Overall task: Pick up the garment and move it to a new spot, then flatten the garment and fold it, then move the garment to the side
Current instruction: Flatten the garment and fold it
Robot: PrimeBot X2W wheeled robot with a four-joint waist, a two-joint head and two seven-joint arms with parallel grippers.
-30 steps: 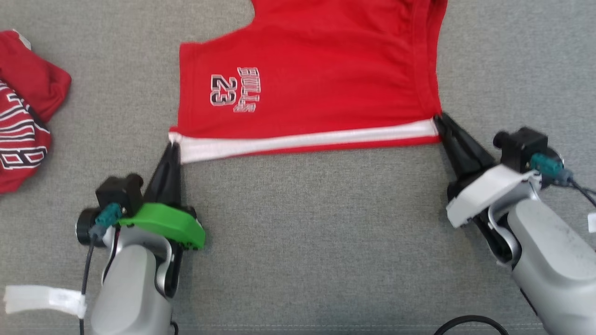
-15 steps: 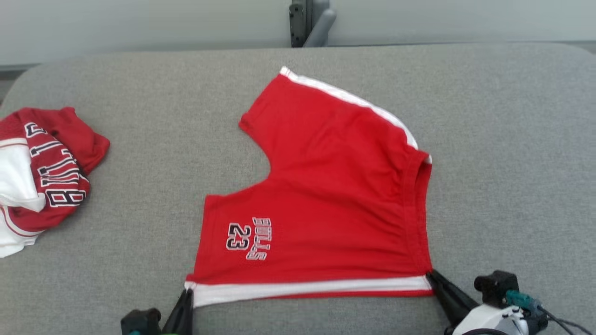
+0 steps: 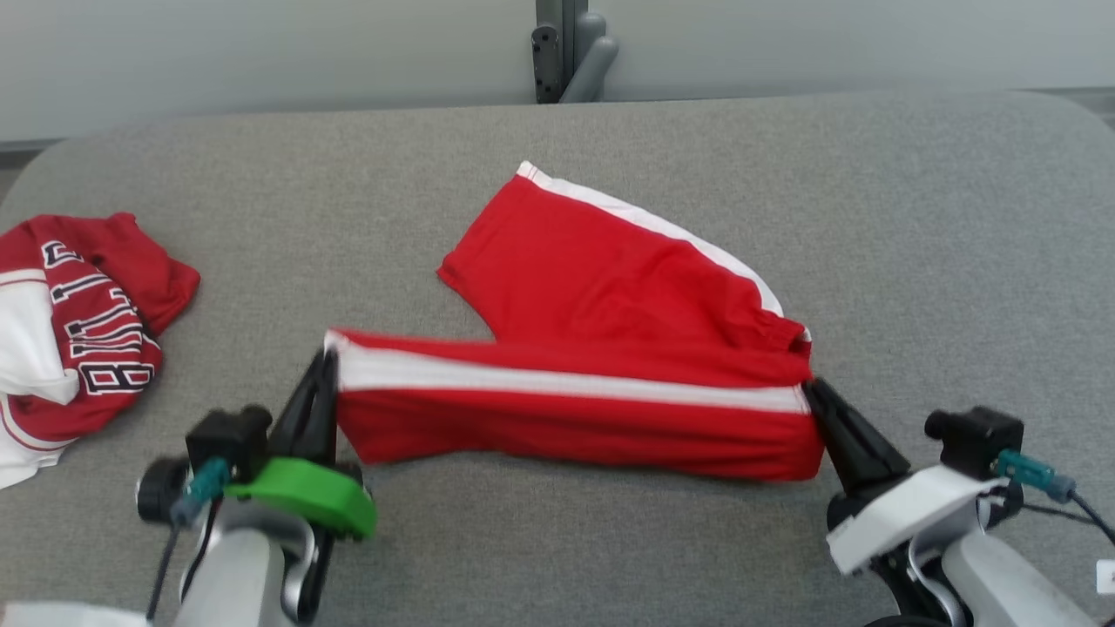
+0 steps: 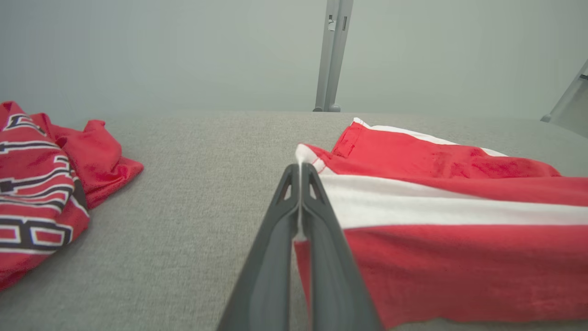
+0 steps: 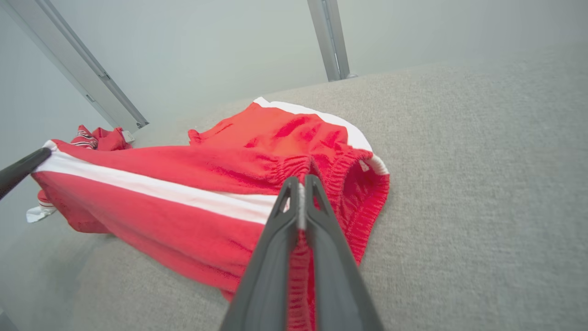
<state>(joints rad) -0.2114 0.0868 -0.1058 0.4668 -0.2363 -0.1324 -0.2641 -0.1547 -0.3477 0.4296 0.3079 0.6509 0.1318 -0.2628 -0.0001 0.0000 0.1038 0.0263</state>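
Once flat, shorts [image 3: 592,348] now half-folded.

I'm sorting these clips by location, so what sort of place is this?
Probably a robot lab's garment-folding station: a grey fabric-covered table, a bare pale wall with a metal post, and red shorts and a crumpled jersey on it.

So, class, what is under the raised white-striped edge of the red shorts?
The red shorts hang from that edge as a fold resting on the grey table. What the fold covers is more of the same shorts.
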